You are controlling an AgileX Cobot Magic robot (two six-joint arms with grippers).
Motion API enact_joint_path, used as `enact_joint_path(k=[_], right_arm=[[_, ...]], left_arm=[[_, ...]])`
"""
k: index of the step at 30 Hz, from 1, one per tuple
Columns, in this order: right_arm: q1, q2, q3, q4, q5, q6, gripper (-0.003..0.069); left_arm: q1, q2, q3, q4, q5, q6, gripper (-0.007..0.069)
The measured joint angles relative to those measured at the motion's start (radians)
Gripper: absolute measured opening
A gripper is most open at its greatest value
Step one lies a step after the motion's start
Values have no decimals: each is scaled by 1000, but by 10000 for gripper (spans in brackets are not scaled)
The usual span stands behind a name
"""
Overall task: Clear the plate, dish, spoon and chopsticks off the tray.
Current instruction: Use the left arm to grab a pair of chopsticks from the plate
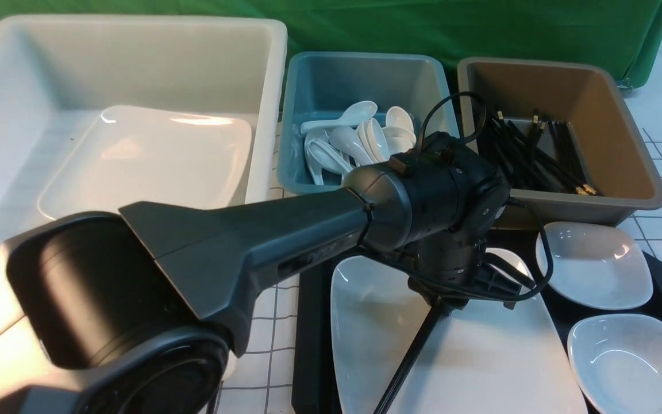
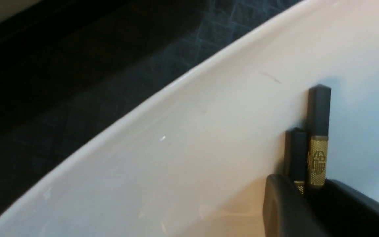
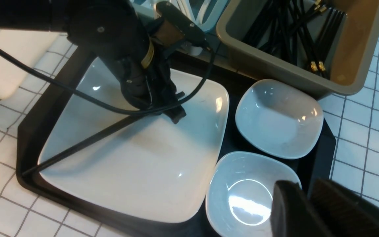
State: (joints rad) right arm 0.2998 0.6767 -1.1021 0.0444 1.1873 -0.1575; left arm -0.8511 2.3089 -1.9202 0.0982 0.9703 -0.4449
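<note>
The black tray (image 1: 310,322) holds the large white plate (image 1: 480,356) and two small white dishes (image 1: 595,264) (image 1: 630,362). My left gripper (image 1: 443,302) is over the plate, shut on the chopsticks (image 1: 405,362) near their gold bands (image 2: 317,161). The sticks slope down to the tray's near left rim, as the right wrist view shows (image 3: 87,141). My right gripper (image 3: 304,194) hangs part open and empty over the nearer dish's (image 3: 245,194) outer rim. No spoon shows on the tray.
Behind the tray stand a white tub (image 1: 135,63) with a plate (image 1: 147,161) in it, a blue tub (image 1: 360,75) of white spoons (image 1: 360,144) and a brown tub (image 1: 561,92) of black chopsticks (image 1: 538,155). My left arm (image 1: 222,247) crosses the foreground.
</note>
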Motion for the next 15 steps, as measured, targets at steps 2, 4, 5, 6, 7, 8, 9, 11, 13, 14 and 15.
enact_joint_path(k=[2,4,5,6,7,8,9,11,13,14,15], right_arm=[[0,0,0,0,0,0,114],[0,0,0,0,0,0,114],[0,0,0,0,0,0,114],[0,0,0,0,0,0,114],[0,0,0,0,0,0,114],[0,0,0,0,0,0,114],[0,0,0,0,0,0,115],[0,0,0,0,0,0,118],[0,0,0,0,0,0,122],[0,0,0,0,0,0,123],[0,0,0,0,0,0,123]], left_arm=[[0,6,-15,-12,13,19,85],[0,14,-49,-34,36,51,85],[0,18,-83,-57,46,83,85],[0,19,-106,-80,52,101,85],[0,19,-137,-98,58,124,85],[0,19,-144,-98,60,128,85],[0,19,-193,-136,68,156,85],[0,19,-244,-160,70,181,85],[0,19,-333,-185,72,208,85],[0,19,-370,-189,69,218,85],[0,19,-407,-193,62,230,85]])
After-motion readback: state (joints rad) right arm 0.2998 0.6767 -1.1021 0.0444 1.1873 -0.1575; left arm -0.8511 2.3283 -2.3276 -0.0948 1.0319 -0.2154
